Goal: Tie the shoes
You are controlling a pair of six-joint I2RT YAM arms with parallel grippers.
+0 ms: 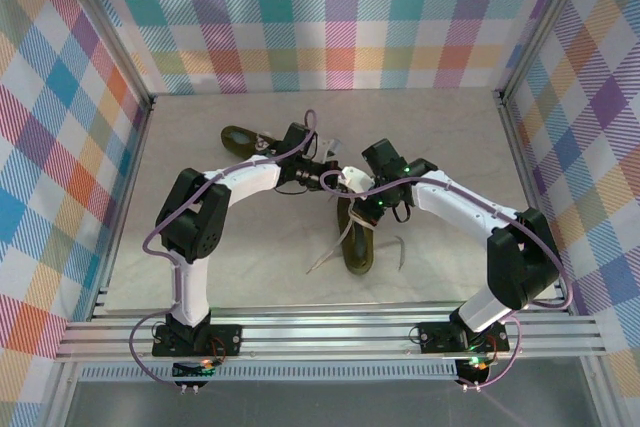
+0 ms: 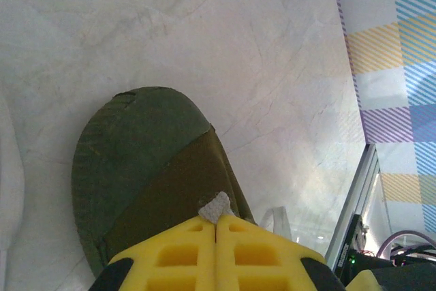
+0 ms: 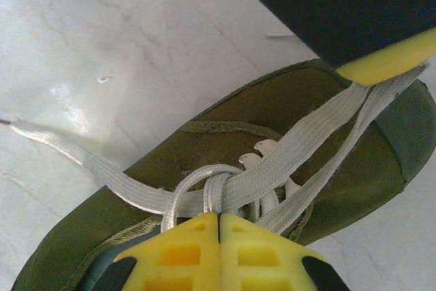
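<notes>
One shoe [image 1: 357, 247] lies in the middle of the surface [image 1: 450, 137], below where the two arms meet, with its cream lace [image 3: 300, 141] drawn up off the tongue. The right pincer [image 3: 219, 217] is clamped tight on a loop of that lace, just above the eyelets. The left pincer [image 2: 216, 221] is closed too, pinching the lace strands higher up, and a scrap of lace pokes out at its tip. Loose ends trail on the surface beside the shoe. The other shoe [image 1: 240, 137] sits farther back on the left, next to the left arm [image 1: 245, 182].
</notes>
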